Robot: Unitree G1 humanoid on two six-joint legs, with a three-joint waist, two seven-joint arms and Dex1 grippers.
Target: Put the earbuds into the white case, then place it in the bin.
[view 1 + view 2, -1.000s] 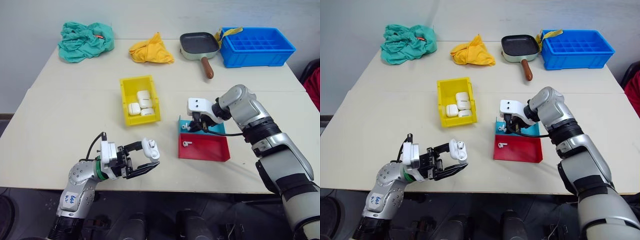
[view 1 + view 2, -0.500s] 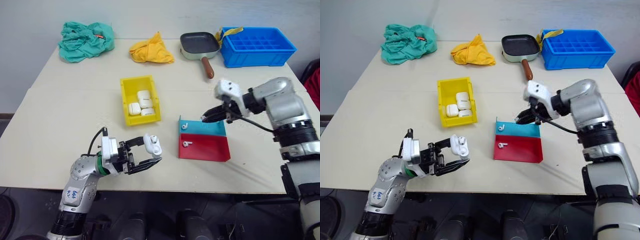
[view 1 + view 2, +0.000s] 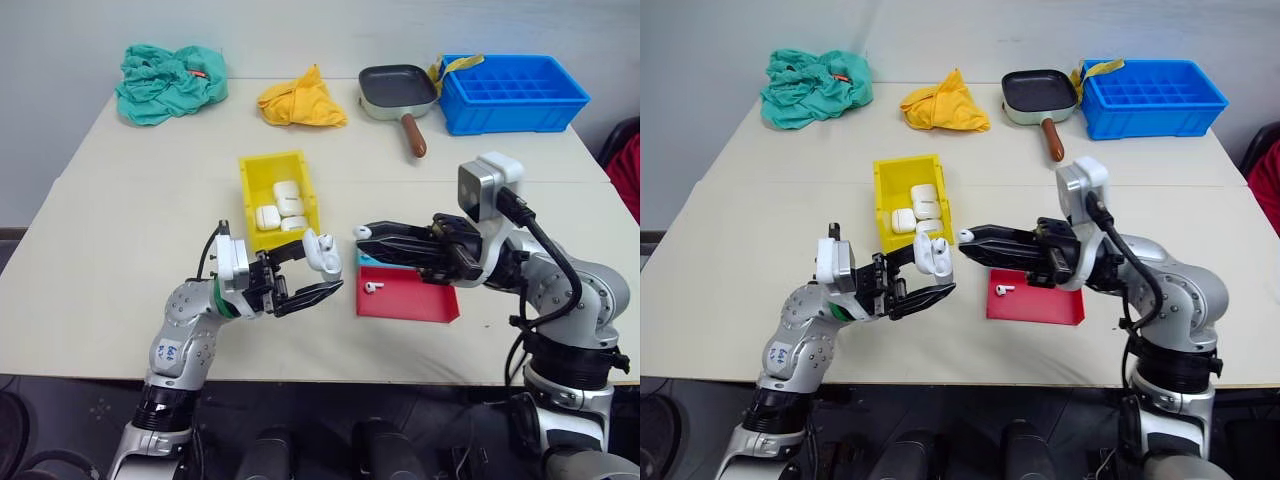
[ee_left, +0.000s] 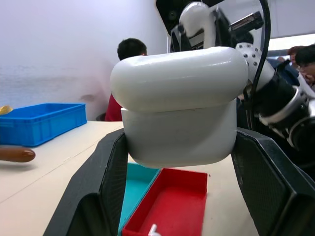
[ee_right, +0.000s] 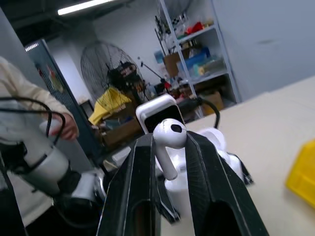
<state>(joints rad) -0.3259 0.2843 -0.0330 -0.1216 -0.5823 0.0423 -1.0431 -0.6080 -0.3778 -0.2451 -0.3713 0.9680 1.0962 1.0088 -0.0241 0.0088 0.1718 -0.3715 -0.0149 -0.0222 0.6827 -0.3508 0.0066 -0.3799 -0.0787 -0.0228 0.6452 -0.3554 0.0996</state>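
right gripper (image 3: pixel 364 233): closed on a tiny glossy white earbud (image 5: pixel 169 142), stem down | left gripper (image 3: pixel 322 274): small glossy white case (image 3: pixel 322 257) clamped, held up just left of the earbud

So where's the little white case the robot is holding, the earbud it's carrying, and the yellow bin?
white case (image 4: pixel 179 105): left wrist view, on its front at the lid seam.
earbud (image 5: pixel 170 134): right wrist view, on its rounded head.
yellow bin (image 3: pixel 254 187): left eye view, on its left wall.

place: workshop/lab | cues: metal storage shelves (image 5: pixel 197 44), standing fan (image 5: pixel 106 69), person (image 4: pixel 129 54) seated nearby
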